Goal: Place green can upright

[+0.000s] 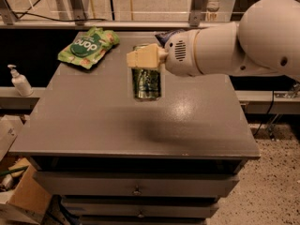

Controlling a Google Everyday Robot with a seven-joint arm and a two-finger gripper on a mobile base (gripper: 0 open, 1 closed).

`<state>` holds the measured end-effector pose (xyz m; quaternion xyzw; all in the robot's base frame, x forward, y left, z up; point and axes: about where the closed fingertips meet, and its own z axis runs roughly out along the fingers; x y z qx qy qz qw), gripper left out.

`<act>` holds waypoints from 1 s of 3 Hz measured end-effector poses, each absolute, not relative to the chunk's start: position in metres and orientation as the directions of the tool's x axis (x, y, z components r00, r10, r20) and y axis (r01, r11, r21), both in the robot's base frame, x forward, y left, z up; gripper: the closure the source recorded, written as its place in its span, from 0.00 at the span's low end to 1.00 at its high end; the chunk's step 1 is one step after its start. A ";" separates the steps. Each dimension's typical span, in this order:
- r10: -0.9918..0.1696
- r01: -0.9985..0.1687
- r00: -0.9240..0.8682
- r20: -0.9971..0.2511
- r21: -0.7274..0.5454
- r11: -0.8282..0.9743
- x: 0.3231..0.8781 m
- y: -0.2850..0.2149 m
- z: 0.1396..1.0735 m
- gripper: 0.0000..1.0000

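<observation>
1. A grey table (93, 121) fills the middle of the scene, seen from above and from its near side. Two drawers (136, 184) with small round knobs sit under its top.
2. A thick white arm (243, 46) reaches in from the right, over the far half of the table.
3. At the arm's left end is the gripper (146, 55), above the table's far middle. One pale tan finger (139, 59) lies across the front of the can's upper part. The other finger is hidden behind the can. The gripper is closed on the can.
4. The can (146, 84) is dark green with pale markings. It stands upright in the grip, with its top at the gripper and its base pointing down.
5. The can looks to be held well above the tabletop. A soft dark shadow (161, 130) lies on the table nearer and slightly right, apart from the can's base.
6. A flat green snack bag (89, 46) lies on the far left corner of the table, well apart from the can.
7. Left of the table, on a lower ledge, stands a small white pump bottle (19, 81).
8. A cardboard box (26, 196) sits on the floor at the near left.
9. The floor at the near right is speckled.
</observation>
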<state>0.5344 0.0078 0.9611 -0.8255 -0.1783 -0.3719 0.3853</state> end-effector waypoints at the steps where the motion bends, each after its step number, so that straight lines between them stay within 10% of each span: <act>1: 0.022 0.602 0.643 0.766 -0.486 -0.634 0.536 0.008 0.960 1.00; 3: 0.130 0.776 0.477 0.869 -0.347 -0.526 0.557 0.035 0.944 1.00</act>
